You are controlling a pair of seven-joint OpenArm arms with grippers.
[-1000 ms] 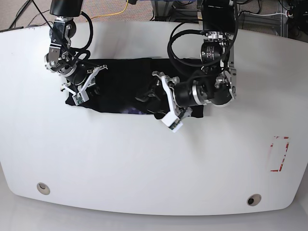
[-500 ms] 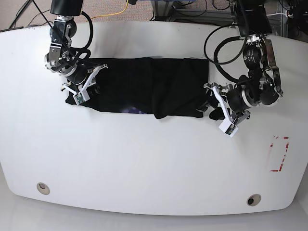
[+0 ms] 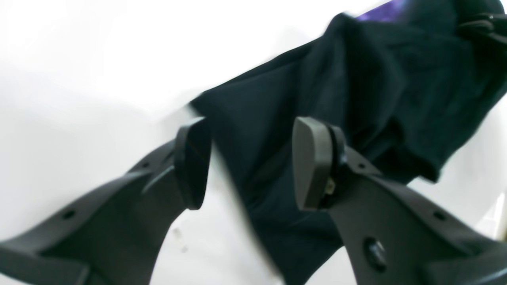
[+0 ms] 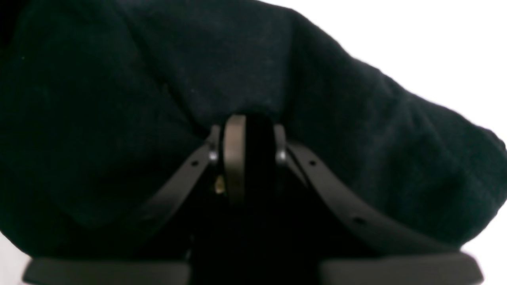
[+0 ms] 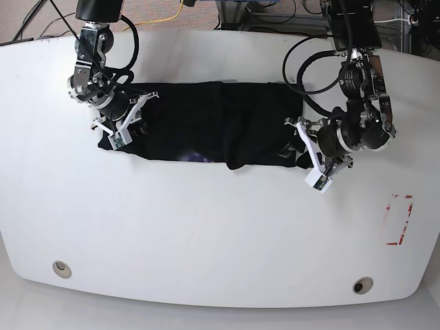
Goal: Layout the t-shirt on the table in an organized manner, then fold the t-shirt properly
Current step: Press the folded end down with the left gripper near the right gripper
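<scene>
The black cloth t-shirt lies folded at the glossy white table's twelve o'clock side. The right gripper pinches its edge; the left gripper gapes empty. A pull now might bunch the cloth, though the blurry wrist views make this unsure.

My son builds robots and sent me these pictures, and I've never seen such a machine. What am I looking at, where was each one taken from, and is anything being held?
You are looking at a machine with two arms working over a white table. One picture is taken from above; the other two come from small cameras mounted on each arm's wrist, looking out along its pincers.

A black t-shirt lies on the table, folded into a long strip. Near one edge is a red tape rectangle, and two small round holes sit near the front.

The right gripper, on the left from above, is shut on cloth at one end of the t-shirt. The left gripper is open and empty, its pincers poised at the opposite end.
</scene>
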